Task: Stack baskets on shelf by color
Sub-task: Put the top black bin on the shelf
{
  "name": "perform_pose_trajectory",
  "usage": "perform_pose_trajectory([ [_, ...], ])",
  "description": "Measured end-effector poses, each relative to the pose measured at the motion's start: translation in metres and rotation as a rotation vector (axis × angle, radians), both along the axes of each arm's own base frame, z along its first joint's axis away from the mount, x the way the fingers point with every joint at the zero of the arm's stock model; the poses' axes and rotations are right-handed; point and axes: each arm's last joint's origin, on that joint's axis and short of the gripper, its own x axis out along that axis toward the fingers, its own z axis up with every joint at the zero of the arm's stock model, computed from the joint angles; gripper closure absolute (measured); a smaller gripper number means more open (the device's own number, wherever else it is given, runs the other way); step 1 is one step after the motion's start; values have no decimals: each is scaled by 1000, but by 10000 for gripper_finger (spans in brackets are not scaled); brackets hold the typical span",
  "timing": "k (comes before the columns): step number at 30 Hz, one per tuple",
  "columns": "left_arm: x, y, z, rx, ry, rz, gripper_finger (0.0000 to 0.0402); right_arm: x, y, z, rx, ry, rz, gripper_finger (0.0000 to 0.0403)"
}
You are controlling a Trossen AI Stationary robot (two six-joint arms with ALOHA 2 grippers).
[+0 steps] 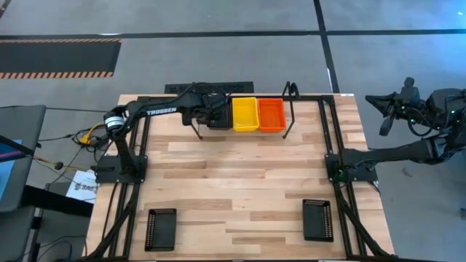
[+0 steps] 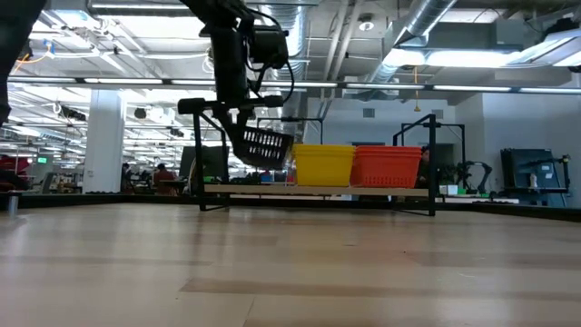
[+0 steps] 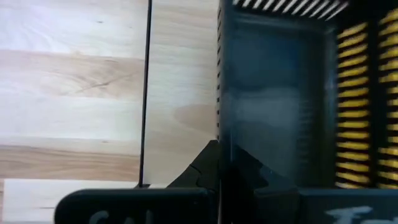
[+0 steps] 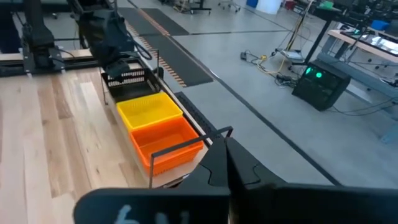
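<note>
- The wooden table (image 1: 240,189) fills the middle of the scene, bare across its centre, with black frame rails running down both sides.
- The left arm (image 1: 156,110) reaches across the far edge of the table, stretched toward the shelf's left end.
- The right arm (image 1: 408,149) hangs well off the table's right side, waiting there; its right gripper (image 1: 384,109) sits out over the floor, and from its wrist view the fingers are pressed together with nothing between them.
- The shelf (image 2: 318,191), a thin black rod rack, stands along the far edge of the table, one looped end upright at each side.
- On the shelf, a yellow stack (image 2: 322,165) sits in the middle and a red stack (image 2: 387,166) just beside it on the right, touching side by side.
- And here's the action: the left gripper (image 1: 206,115) has its fingers clenched on the wall of a black basket (image 2: 264,146), which hangs tilted above the shelf's left slot, right next to the yellow stack.
- The left wrist view shows yellow slats through the black basket's mesh wall.
- Two more black baskets lie flat near the table's front edge, well apart: one at the left (image 1: 161,228), one at the right (image 1: 317,220).
</note>
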Motion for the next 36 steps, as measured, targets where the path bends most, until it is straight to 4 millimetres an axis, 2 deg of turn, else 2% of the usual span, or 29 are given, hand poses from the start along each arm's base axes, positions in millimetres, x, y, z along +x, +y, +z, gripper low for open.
perform_pose_trajectory([
  [22,1,1,-7,-2,33,-10,400,0,0,1,-9,-2,4,402],
  [36,3,-3,-7,30,55,-29,343,0,0,1,-9,-2,5,402],
])
